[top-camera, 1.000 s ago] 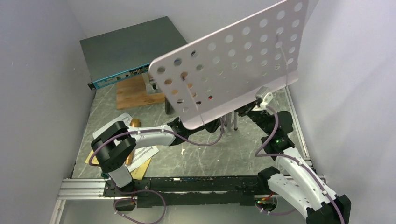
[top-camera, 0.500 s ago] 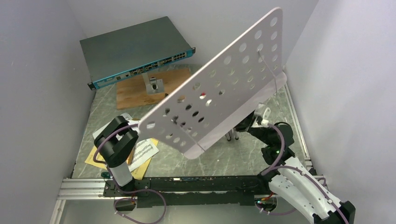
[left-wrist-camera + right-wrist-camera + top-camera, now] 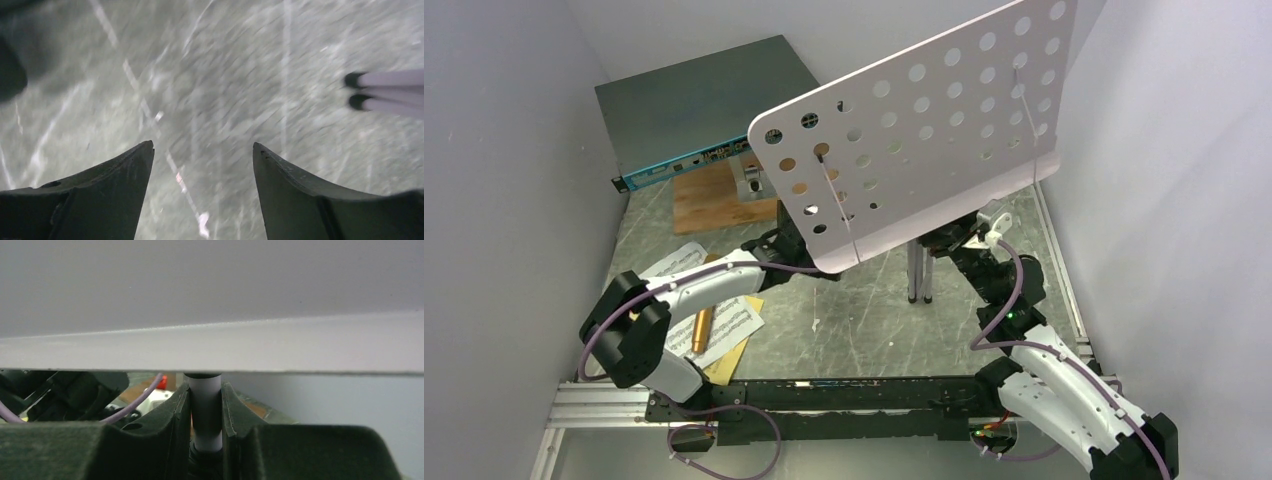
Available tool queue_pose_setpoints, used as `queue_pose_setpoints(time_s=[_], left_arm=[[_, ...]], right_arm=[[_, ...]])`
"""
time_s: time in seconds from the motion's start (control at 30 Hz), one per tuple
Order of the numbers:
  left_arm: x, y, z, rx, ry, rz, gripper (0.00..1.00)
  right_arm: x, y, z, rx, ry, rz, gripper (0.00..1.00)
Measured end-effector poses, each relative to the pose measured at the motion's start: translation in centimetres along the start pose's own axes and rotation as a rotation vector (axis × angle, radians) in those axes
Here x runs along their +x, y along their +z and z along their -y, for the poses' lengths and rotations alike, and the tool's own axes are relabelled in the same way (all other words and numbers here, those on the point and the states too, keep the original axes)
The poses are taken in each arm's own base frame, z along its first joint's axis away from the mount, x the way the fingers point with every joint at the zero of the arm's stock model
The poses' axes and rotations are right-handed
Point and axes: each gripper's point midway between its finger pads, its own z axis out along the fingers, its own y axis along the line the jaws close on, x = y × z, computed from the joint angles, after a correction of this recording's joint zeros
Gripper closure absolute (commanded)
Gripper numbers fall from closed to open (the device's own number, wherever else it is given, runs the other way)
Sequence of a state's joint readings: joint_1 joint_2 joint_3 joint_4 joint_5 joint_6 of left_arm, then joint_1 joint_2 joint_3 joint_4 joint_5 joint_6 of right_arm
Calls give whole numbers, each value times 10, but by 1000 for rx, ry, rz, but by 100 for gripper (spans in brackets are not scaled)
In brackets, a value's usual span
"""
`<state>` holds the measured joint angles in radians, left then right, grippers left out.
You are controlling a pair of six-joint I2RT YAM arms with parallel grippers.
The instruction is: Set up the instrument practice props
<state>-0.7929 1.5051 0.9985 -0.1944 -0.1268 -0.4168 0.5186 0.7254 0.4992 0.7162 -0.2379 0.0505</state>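
top view. two robot arms rise from a rail along the bottom edge of the frame.

at lower left, the left arm (image 3: 704, 288) bends over white and yellow music sheets (image 3: 736, 322) lying flat on the grey marbled tabletop (image 3: 864, 330). a gold microphone (image 3: 702, 330) lies among the sheets, just beside the arm's elbow. the arm's wrist reaches toward the centre, under the lower left corner of the stand's plate.

in the left wrist view its jaws are released and stand wide apart, with only bare tabletop between them. two black-tipped lilac legs show at the right edge, apart from the jaws.

at lower right, the right arm (image 3: 1064, 380) reaches up to centre right, beneath the plate. in the right wrist view its jaws are clenched on the pale pole of the music stand (image 3: 924, 130), just under the plate's underside, which fills the upper half.

the stand's lilac perforated plate is tilted and fills the upper centre and right. its legs stand on the tabletop at centre.

farther back, left of centre, a wooden board (image 3: 709, 200) carries a metal block (image 3: 750, 186). behind it, at upper left, lies a flat grey network switch (image 3: 694, 100) with a blue front.
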Motion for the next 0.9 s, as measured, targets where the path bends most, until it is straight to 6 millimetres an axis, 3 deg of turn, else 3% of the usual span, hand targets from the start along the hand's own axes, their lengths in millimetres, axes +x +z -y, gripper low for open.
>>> queue_pose_setpoints(time_s=[0.13, 0.23, 0.43, 0.57, 0.73, 0.8, 0.9], left_arm=[[44, -14, -36, -80, -110, -103, 15], [50, -41, -50, -93, -207, -87, 12], [2, -110, -43, 24, -358, 133, 5], [-35, -176, -24, 185, -374, 344, 1], [-66, -242, 4, 399, -331, 537, 1], [-74, -257, 18, 489, -298, 572, 1], [-79, -259, 35, 584, -260, 570, 8]], right_arm=[[0, -1, 4, 26, -3, -2, 100], [-1, -2, 9, 52, -5, -3, 100], [-1, -5, 15, 90, -12, -7, 100], [-1, -5, 16, 95, -16, -11, 100], [-2, -6, 17, 101, -17, -15, 100], [-2, -6, 18, 104, -14, -16, 100], [-3, -7, 17, 108, -4, -16, 100]])
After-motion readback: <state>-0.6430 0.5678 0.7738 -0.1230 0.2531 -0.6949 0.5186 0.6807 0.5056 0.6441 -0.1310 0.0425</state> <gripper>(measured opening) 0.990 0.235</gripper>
